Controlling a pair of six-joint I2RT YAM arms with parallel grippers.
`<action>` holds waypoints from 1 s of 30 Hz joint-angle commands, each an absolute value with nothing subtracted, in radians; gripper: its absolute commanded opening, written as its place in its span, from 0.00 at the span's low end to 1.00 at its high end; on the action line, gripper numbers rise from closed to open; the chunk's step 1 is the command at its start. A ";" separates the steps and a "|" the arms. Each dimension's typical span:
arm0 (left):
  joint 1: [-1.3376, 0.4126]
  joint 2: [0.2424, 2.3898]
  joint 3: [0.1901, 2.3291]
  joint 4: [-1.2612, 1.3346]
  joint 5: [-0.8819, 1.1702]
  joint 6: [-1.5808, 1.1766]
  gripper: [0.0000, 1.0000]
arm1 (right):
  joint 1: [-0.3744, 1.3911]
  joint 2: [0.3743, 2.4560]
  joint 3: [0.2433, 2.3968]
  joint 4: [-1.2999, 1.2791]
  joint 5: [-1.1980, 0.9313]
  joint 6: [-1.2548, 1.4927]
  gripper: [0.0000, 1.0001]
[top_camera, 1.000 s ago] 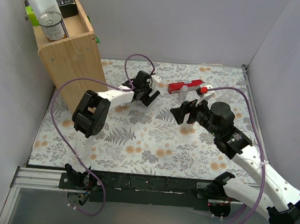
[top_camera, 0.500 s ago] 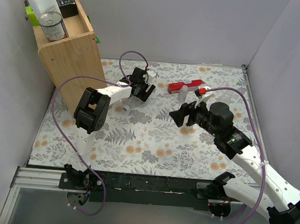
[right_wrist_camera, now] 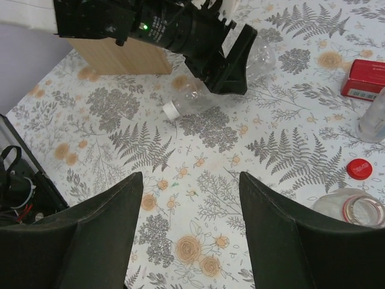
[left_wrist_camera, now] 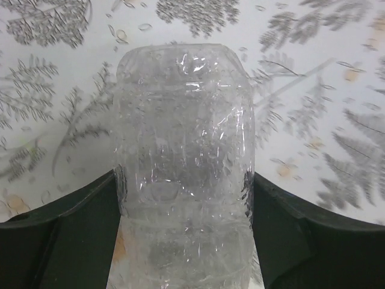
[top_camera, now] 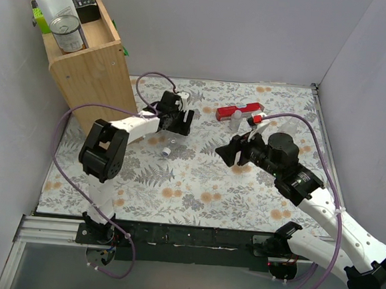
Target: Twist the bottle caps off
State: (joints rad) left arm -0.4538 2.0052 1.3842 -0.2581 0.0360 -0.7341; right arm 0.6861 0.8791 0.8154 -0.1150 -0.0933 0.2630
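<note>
My left gripper point(top_camera: 176, 120) is shut on a clear plastic bottle point(left_wrist_camera: 183, 150) across its body. In the right wrist view the left gripper point(right_wrist_camera: 225, 57) holds that bottle point(right_wrist_camera: 195, 96) low over the mat, its neck with a white cap point(right_wrist_camera: 171, 110) pointing towards me. The white cap also shows in the top view point(top_camera: 166, 152). A loose red cap point(right_wrist_camera: 360, 169) lies on the mat. Beside it is an uncapped clear bottle point(right_wrist_camera: 355, 211) with a red neck ring. My right gripper point(right_wrist_camera: 190, 177) is open and empty above the mat, and shows in the top view point(top_camera: 234, 151).
A long red box point(top_camera: 239, 112) lies at the back, with a small upright clear bottle point(top_camera: 235, 123) in front of it. A wooden shelf point(top_camera: 92, 69) with a can and a jug stands at the back left. Purple cables loop over both arms.
My left arm has swung left and its gripper has closed on the bottle. The white-capped neck now shows further forward. My right gripper has hardly moved.
</note>
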 commanded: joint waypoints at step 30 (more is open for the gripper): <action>-0.689 1.123 0.799 0.546 0.069 -1.465 0.42 | 0.896 0.939 0.719 0.270 -0.167 0.566 0.71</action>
State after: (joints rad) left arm -0.6582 1.1637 0.8120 0.4591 0.1474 -1.4464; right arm 0.8860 0.9222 0.6899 0.1890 -0.1322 0.5472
